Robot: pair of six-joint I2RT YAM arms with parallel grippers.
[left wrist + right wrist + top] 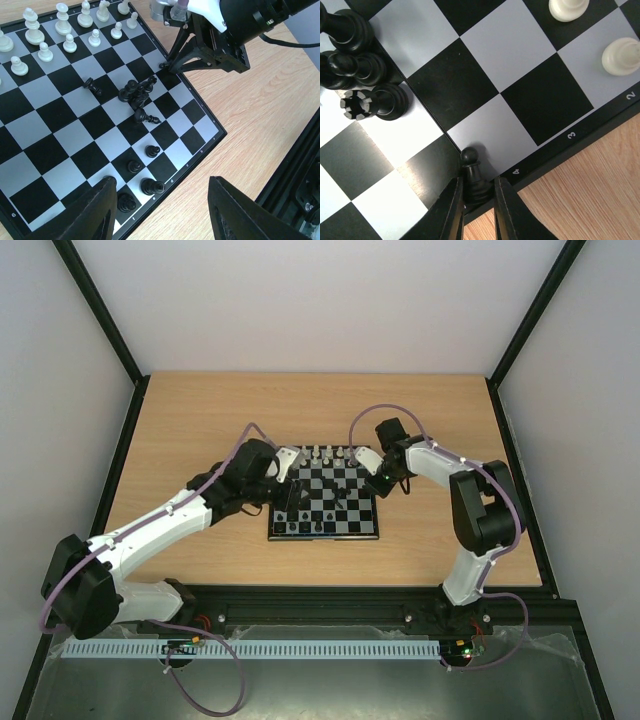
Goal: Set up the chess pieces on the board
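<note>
The board (45, 165) is a flat, glossy square of black and pale grey checks inside a thin black rim, with small white digits printed along the edge. It lies on a light wood-grain tabletop (200, 430), roughly midway between the two arms. Plain pale walls (320, 300) enclose the tabletop, joined by a black frame (100, 310).

The right pincer (478, 192) is at the board's edge beside the digit 4. Its two dark fingers are pinching the base of a black pawn (470, 165), a smooth little turned piece with a round head. The left pincer (162, 181) hangs above the board's near corner with its broad black fingers spread and nothing between them.

The white pieces (65, 30), matte and cream-coloured, stand upright in two rows along the far side. A heap of black pieces (136, 92) lies toppled against one another near the middle of the board (one with a notched rook top shows in the right wrist view). One more tipped piece lies just apart from the heap. Four black men (150, 167) stand upright near the corner under the left pincer.

Lilac cables (380, 410) loop over both arms.
</note>
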